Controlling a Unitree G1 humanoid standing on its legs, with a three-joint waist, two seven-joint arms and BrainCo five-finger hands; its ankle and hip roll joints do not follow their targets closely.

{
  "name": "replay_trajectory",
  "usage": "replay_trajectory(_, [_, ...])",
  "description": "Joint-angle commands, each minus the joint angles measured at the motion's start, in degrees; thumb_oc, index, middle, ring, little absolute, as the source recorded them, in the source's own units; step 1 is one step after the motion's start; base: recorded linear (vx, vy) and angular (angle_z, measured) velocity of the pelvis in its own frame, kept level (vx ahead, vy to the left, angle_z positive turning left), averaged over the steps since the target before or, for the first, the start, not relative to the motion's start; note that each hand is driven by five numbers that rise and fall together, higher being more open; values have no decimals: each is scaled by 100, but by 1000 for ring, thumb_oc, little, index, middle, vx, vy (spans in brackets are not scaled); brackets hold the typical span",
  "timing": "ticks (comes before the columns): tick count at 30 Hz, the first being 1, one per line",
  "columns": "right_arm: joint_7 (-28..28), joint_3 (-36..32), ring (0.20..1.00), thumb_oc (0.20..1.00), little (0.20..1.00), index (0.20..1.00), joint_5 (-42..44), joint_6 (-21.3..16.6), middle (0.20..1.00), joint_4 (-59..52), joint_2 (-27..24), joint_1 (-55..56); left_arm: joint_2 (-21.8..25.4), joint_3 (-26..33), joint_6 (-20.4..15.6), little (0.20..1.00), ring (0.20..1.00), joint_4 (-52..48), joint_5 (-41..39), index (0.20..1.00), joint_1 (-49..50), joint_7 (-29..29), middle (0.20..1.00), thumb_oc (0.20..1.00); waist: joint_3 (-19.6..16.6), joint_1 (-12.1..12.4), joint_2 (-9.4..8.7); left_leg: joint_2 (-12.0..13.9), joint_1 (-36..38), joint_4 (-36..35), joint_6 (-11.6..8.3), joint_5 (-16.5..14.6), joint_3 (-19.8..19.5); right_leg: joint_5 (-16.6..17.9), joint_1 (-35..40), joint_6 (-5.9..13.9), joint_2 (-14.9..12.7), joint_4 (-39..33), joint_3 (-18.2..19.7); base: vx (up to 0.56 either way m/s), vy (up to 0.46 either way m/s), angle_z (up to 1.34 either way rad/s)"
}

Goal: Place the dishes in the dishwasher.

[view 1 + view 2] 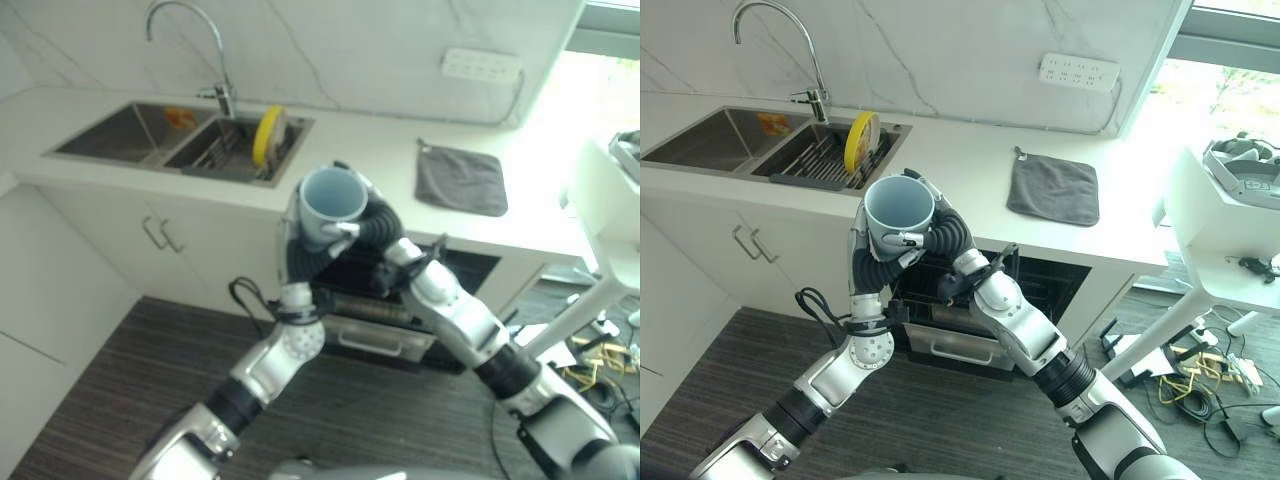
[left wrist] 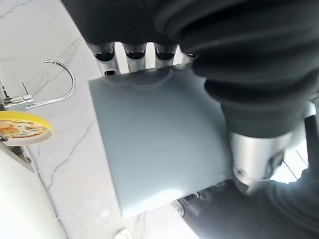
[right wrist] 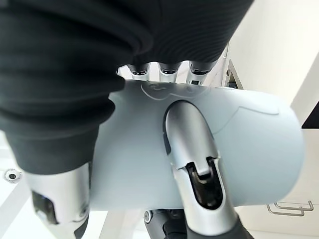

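Observation:
A light blue-grey cup (image 1: pixel 332 200) is held mouth-up in front of the counter edge, above the open dishwasher (image 1: pixel 372 305). My left hand (image 1: pixel 298 262) wraps it from below on the left, and its fingers (image 2: pixel 134 50) curl behind the cup wall (image 2: pixel 159 144). On the cup's other side my right hand (image 1: pixel 378 226) is open against it, the thumb (image 3: pixel 194 154) lying across the cup (image 3: pixel 249 149). A yellow plate (image 1: pixel 265 135) stands on edge in the sink's rack.
The double sink (image 1: pixel 140 135) and its curved faucet (image 1: pixel 190 30) are at the back left. A grey cloth (image 1: pixel 460 178) lies on the white counter to the right. Cabinet doors (image 1: pixel 150 250) stand left of the dishwasher, a white table (image 1: pixel 1220 230) on the right.

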Motion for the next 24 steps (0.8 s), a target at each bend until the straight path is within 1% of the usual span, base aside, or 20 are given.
replay_trajectory(1, [-80, 75, 1000, 1000, 1000, 1000, 165, -222, 1000, 127, 401, -972, -34, -406, -194, 200, 200, -204, 484, 200, -576, -30, 200, 200, -20, 150, -299, 139, -107, 5, -34, -168, -575, -114, 280, 303, -598, 50, -134, 0, 0, 0])
replay_trajectory(11, [-80, 153, 1000, 1000, 1000, 1000, -213, -136, 1000, 270, 408, -1023, -16, -464, -247, 200, 200, -238, 475, 200, -618, -151, 200, 200, -13, 167, -273, 114, -84, 9, -24, -169, -602, -122, 317, 296, -608, 61, -160, 2, 2, 6])
replay_trajectory(19, [-132, 211, 1000, 1000, 1000, 1000, -316, -157, 1000, 336, 393, -1120, -35, -538, -248, 200, 200, -261, 446, 200, -653, -197, 200, 200, -7, 160, -263, 113, -69, 18, -23, -170, -596, -120, 320, 289, -602, 70, -149, 0, 0, 0])
replay_trajectory(24, [-217, 212, 1000, 1000, 1000, 1000, -461, -195, 1000, 307, 424, -1173, -52, -626, -241, 200, 200, -308, 400, 200, -680, -324, 200, 200, 31, 173, -262, 107, -83, 21, -27, -178, -602, -115, 314, 302, -611, 63, -166, 0, 0, 0])
